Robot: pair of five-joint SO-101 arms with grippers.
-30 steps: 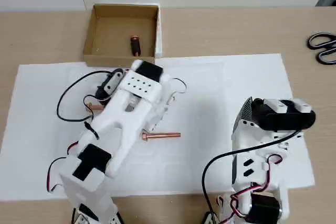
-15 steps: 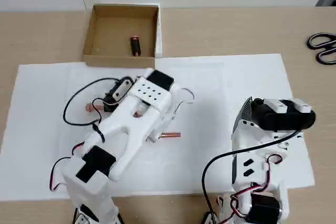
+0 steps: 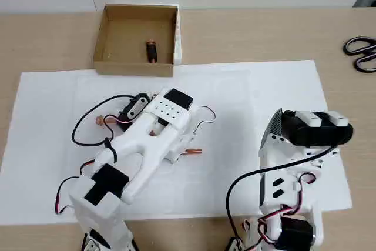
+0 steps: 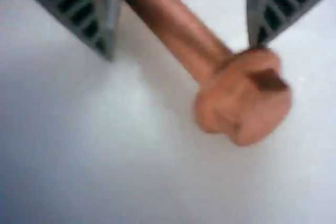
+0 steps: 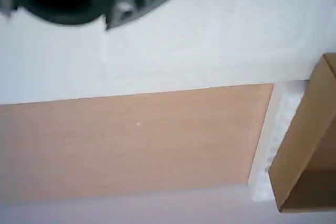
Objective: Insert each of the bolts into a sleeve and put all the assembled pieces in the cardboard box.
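The left jaws are held open astride a bolt [image 4: 210, 64] on the paper [image 3: 247, 98]; the right jaws' state cannot be told. The cardboard box [image 3: 135, 69] is set at 11 o'clock.

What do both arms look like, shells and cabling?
The left arm and right arm both have white shells, black motors, looping black cables and red wires near the base. The left wrist plate has small holes; its fingers are dark grey, ribbed.
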